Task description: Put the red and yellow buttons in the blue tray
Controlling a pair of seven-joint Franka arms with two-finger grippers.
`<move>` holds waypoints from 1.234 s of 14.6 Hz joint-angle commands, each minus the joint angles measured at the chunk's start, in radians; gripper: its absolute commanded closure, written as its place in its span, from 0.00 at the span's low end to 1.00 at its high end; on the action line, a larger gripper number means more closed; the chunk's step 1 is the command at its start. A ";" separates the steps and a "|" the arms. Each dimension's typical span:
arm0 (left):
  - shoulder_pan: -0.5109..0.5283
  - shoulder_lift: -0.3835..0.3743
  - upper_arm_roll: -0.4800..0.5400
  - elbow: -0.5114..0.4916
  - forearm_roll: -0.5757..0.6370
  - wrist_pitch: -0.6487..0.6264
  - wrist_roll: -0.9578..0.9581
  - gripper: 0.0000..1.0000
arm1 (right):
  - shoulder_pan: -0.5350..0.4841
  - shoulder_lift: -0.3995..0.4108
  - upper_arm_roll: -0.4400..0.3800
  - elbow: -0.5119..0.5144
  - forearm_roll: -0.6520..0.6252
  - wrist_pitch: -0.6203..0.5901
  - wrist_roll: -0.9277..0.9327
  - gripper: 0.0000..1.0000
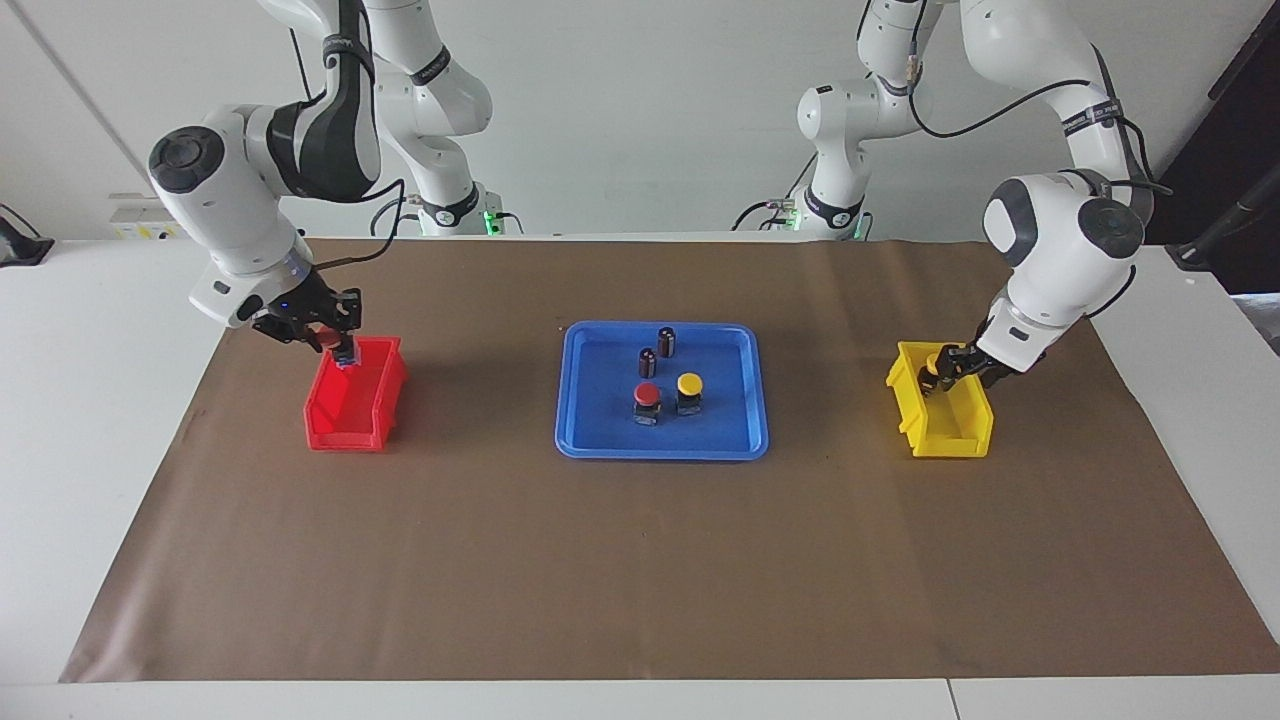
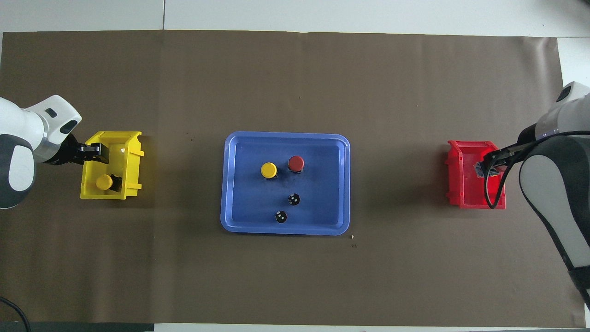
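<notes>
You are about halfway: one red button (image 1: 647, 393) and one yellow button (image 1: 689, 384) stand side by side in the blue tray (image 1: 660, 452) at mid-table, with two dark cylinders (image 1: 666, 340) nearer the robots in the same tray. A second yellow button (image 2: 103, 182) lies in the yellow bin (image 1: 960, 440) at the left arm's end, with the left gripper (image 1: 945, 368) low over that bin. The right gripper (image 1: 335, 340) hangs over the rim of the red bin (image 1: 345, 430) with a red cap (image 1: 326, 339) at its tip. I cannot tell whether the left pincer is clamped or apart, but the right is most likely clamped on its load, so count that one as yet to deliver.
</notes>
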 commanded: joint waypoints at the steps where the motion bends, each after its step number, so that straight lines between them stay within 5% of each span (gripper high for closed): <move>1: 0.012 -0.034 -0.009 -0.066 -0.003 0.024 -0.007 0.40 | 0.195 0.087 0.007 0.078 0.013 0.056 0.317 0.77; 4: 0.012 -0.056 -0.011 -0.112 -0.005 0.026 -0.015 0.40 | 0.369 0.179 0.007 0.086 0.022 0.212 0.591 0.77; 9: 0.005 -0.077 -0.011 -0.154 -0.032 0.026 -0.015 0.40 | 0.449 0.258 0.007 0.069 0.020 0.334 0.705 0.76; 11: 0.005 -0.080 -0.009 -0.157 -0.035 0.029 -0.015 0.94 | 0.452 0.277 0.007 0.063 0.020 0.360 0.712 0.75; 15: 0.015 -0.036 -0.009 -0.059 -0.035 0.061 -0.015 0.99 | 0.470 0.302 0.007 0.023 0.020 0.428 0.728 0.70; 17: -0.001 0.022 -0.009 0.098 -0.034 0.017 -0.019 0.99 | 0.467 0.304 0.007 0.021 0.020 0.428 0.725 0.56; 18: -0.010 0.039 -0.011 0.171 -0.034 -0.052 -0.019 0.99 | 0.467 0.304 0.007 0.023 0.020 0.428 0.727 0.25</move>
